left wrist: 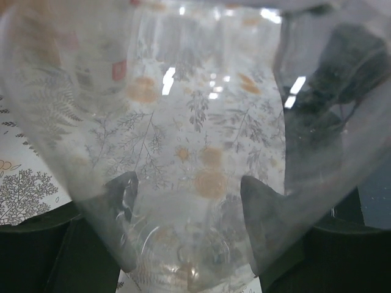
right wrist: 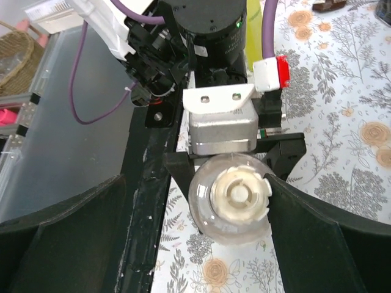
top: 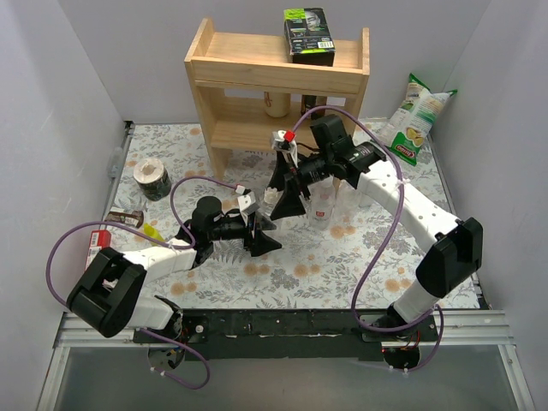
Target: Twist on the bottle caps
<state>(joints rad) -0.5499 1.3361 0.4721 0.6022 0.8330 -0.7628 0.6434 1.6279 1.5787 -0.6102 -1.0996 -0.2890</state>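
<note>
A clear bottle stands upright on the floral cloth and fills the left wrist view. My left gripper is shut on its body, one finger on each side. From above, a white ribbed cap sits on this bottle's neck. My right gripper hangs open over it; its right finger touches the cap's side and its left finger stands well apart. In the top view the right gripper points down onto the held bottle and leaves the cap in sight; the left gripper reaches in from the left. A second clear bottle stands just to the right.
A wooden shelf with a black box on top stands at the back. A chips bag leans at the back right. A tape roll and small packets lie at the left.
</note>
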